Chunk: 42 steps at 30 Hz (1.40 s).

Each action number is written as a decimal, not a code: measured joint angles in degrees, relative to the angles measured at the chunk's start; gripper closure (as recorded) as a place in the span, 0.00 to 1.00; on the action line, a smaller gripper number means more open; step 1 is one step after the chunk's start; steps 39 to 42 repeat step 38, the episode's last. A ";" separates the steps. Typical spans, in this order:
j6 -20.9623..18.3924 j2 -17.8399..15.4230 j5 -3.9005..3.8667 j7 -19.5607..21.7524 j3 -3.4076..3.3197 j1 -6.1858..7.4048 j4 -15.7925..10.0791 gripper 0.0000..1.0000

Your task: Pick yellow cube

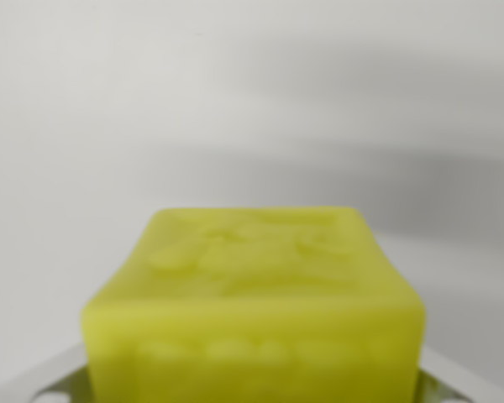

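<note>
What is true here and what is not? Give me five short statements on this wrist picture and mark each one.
1. The yellow cube fills the lower middle of the wrist view. True.
2. The cube is red. False: it is yellow-green.
3. The cube's top face carries a raised relief pattern. True, though it is too blurred to read.
4. Several other blocks lie around the cube. False: only a plain pale surface with soft shadows shows behind it.
5. The gripper's fingertips show clearly, wide apart above the cube. False: only pale grey parts show at the bottom corners, and whether the gripper is open or shut cannot be told.
</note>
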 joint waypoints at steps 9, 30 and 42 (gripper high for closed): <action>-2.91 -2.07 -0.01 0.02 0.00 0.00 0.85 1.00; -9.34 -6.13 -0.03 0.04 0.00 0.00 3.22 1.00; -9.63 -6.30 -0.03 0.04 0.00 0.00 3.34 1.00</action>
